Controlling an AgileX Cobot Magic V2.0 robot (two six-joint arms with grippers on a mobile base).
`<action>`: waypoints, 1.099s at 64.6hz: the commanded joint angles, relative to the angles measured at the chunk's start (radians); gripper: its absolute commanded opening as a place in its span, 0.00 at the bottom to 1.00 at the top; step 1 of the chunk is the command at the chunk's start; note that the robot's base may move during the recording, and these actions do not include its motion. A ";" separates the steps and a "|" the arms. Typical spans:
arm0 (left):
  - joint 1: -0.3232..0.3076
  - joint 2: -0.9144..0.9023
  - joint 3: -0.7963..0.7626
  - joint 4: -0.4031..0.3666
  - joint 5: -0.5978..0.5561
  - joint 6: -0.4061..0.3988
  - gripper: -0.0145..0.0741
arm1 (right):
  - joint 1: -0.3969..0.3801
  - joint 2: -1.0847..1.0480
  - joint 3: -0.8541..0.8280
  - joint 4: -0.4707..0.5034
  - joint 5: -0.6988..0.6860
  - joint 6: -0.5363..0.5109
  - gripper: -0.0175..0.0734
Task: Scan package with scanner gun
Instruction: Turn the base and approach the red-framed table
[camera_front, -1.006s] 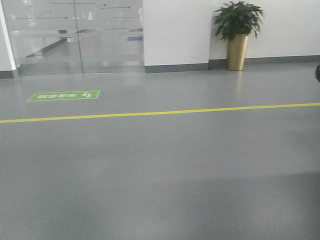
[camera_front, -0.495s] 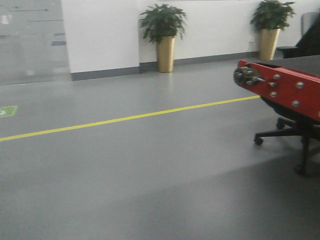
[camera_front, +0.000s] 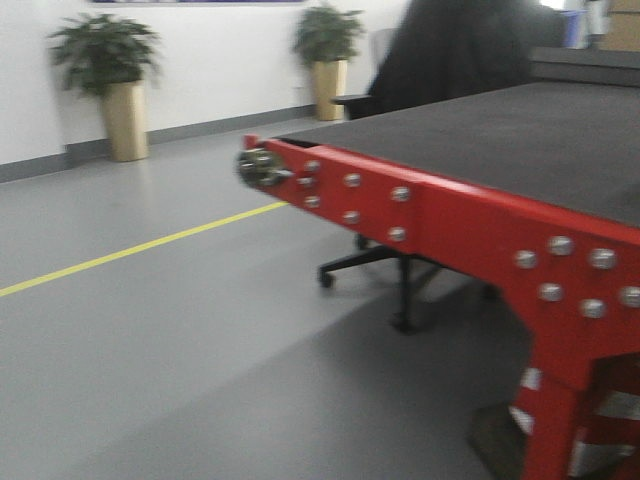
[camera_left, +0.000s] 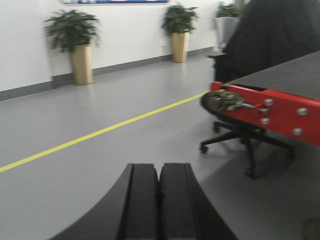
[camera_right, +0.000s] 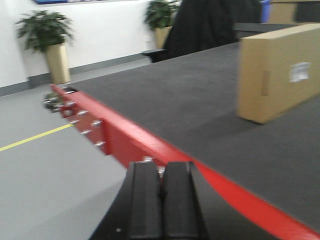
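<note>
In the front-facing view, a red steel-framed counter (camera_front: 450, 215) with a dark grey matte top fills the right side. Its bolted side rail ends in a metal roller hub (camera_front: 262, 168). Behind it stands a black swivel office chair (camera_front: 403, 290) draped with a dark coat (camera_front: 450, 50). A yellow painted line (camera_front: 140, 245) crosses the grey floor (camera_front: 200, 380). A green leafy plant in a tall gold pot (camera_front: 125, 118) stands against the white wall, with a second such plant (camera_front: 330, 85) farther along.

In the left wrist view, the left end effector (camera_left: 160, 172) hangs over the floor (camera_left: 75, 190) with its black fingers pressed together and nothing between them. The counter's (camera_left: 280, 107) red end shows at right, above the chair's (camera_left: 235, 137) wheeled base. The yellow line (camera_left: 100, 132) runs beyond.

In the right wrist view, the right end effector (camera_right: 161, 172) also has its fingers pressed together, gripping nothing, and sits just at the counter's (camera_right: 115, 127) red edge. The tan rectangular cardboard package (camera_right: 280, 75) stands on the dark top at far right, well apart from the right end effector. A small white label (camera_right: 299, 71) is on the face turned toward the camera.
</note>
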 joint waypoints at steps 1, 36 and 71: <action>-0.005 -0.003 -0.004 -0.002 -0.016 -0.008 0.04 | -0.001 -0.003 -0.003 -0.007 -0.023 -0.001 0.01; -0.005 -0.003 -0.004 -0.002 -0.016 -0.008 0.04 | -0.001 -0.003 -0.003 -0.007 -0.023 -0.001 0.01; -0.005 -0.003 -0.004 -0.002 -0.016 -0.008 0.04 | -0.001 -0.003 -0.003 -0.007 -0.023 -0.001 0.01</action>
